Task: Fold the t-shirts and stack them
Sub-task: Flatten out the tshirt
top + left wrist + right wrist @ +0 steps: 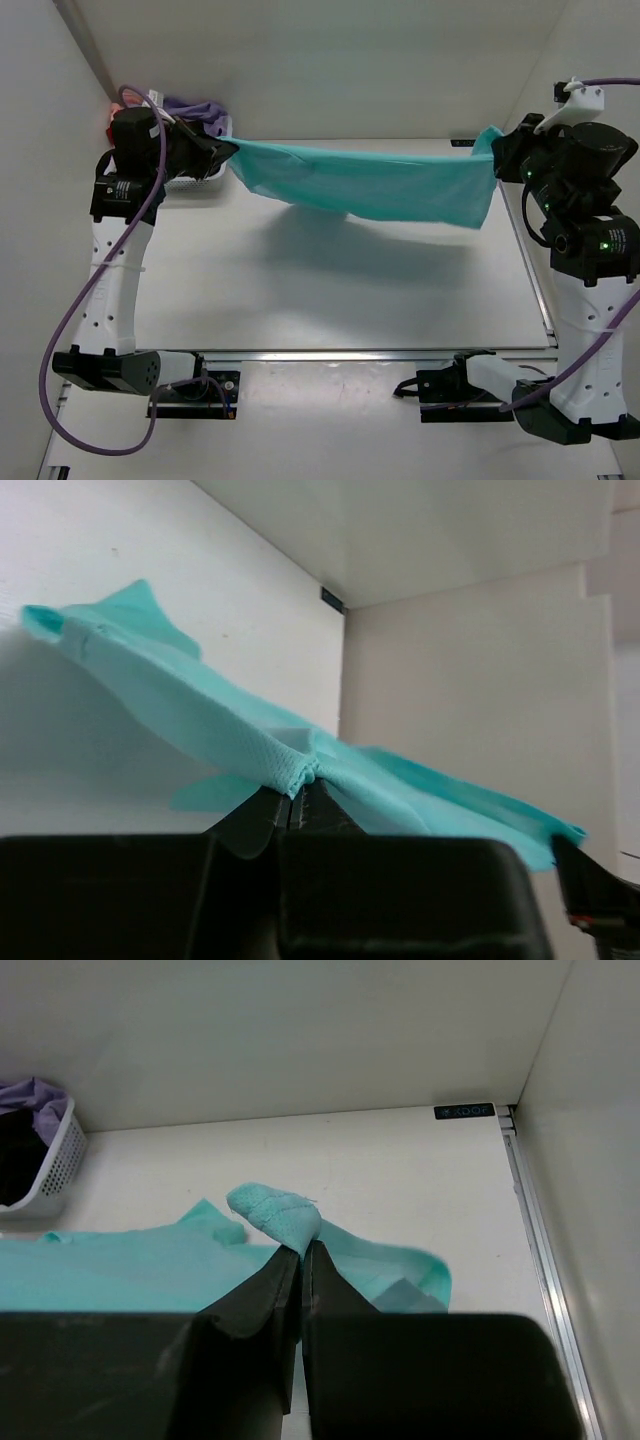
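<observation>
T-shirt of soft teal cloth (pixel 370 185) hangs stretched over white table (pixel 330 300). Jaws of left gripper (pixel 302 792) and right gripper (pixel 302 1252) clamp its opposite ends

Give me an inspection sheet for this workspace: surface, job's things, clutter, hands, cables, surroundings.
Surface: white table, shirt's shadow on it.
Job's things: teal t-shirt stretched in the air between both hands; purple shirt and black shirt in the white mesh basket.
Clutter: white mesh basket, far left corner.
Hands: left hand and right hand each shut on an end of the teal t-shirt.
Cables: purple cables loop along both arms.
Surroundings: plain white walls.
</observation>
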Motion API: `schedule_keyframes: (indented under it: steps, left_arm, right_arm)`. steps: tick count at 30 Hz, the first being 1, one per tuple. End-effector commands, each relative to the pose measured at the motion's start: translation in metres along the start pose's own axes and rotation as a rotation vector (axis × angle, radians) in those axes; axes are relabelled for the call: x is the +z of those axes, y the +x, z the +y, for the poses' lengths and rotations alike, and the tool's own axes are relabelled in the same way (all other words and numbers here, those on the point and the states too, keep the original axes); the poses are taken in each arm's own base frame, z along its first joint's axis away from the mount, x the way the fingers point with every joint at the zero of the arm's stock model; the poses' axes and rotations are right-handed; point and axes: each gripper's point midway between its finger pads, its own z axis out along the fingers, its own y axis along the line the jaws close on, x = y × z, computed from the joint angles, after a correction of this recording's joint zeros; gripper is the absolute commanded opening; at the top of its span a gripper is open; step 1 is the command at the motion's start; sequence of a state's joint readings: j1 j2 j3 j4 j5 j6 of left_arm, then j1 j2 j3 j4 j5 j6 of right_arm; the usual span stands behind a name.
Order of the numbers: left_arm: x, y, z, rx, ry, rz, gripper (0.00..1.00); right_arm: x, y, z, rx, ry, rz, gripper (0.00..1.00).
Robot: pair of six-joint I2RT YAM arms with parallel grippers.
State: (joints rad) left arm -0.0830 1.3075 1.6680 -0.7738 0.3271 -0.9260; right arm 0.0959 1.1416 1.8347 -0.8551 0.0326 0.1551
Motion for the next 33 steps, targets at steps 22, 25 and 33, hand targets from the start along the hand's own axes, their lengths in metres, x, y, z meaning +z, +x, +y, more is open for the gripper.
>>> schedule_keyframes:
  steps: [22,25,33]
  left_arm:
    - [0.040,-0.092,-0.134,0.019,0.451,-0.093,0.00]
    - [0.028,-0.060,-0.116,0.053,0.384,-0.066,0.00]
    - [0.025,0.093,0.060,-0.082,0.072,0.159,0.00]
  right_arm:
    - [0.134,-0.076,-0.021,0.139,-0.071,-0.119,0.01]
    - [0.130,-0.044,-0.018,0.145,-0.060,-0.032,0.00]
    - [0.120,0.175,-0.035,0.113,0.060,0.428,0.00]
